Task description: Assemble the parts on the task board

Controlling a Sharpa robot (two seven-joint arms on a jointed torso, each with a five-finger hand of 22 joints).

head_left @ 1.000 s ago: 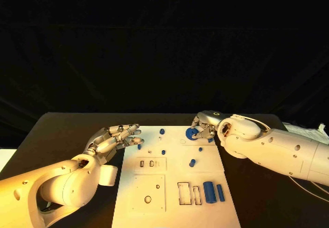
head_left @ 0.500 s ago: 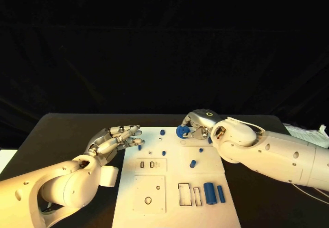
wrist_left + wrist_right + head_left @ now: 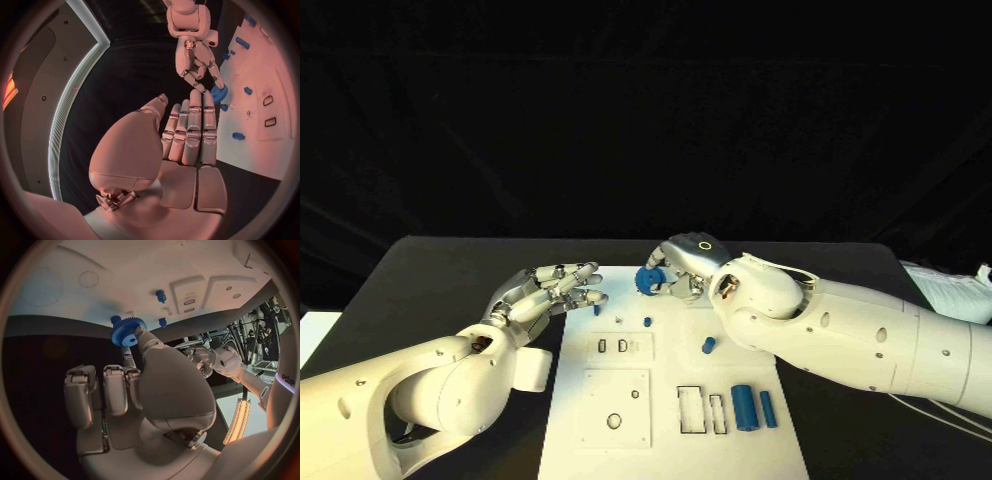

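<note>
On the left edge of the board (image 3: pixel 574 440), the left robot hand (image 3: pixel 548 290) is hovering with fingers spread, holding nothing. Board is lying mid-surface (image 3: pixel 430 275) with small pegs (image 3: pixel 646 322) standing near its far end, slots at centre, and two cylinders (image 3: pixel 751 406) lying beside a rectangular cutout at the near right.

Moving right: the right robot hand (image 3: pixel 678 268) is pinching a gear (image 3: pixel 651 281) between thumb and fingertip, other fingers curled in. Gear is hanging over the board's far end, apart from the plate. Right wrist view is showing the gear (image 3: pixel 128 331) tilted, bore visible, with pegs on the board beyond it.

Step in hand, as I'm reading it: carrying the gear to its peg. Which peg is the target, can't tell.

Next move is calling for squaring the gear flat to the board, lining the bore over a peg, then lowering straight down. Tilt risks jamming on the peg top.
</note>
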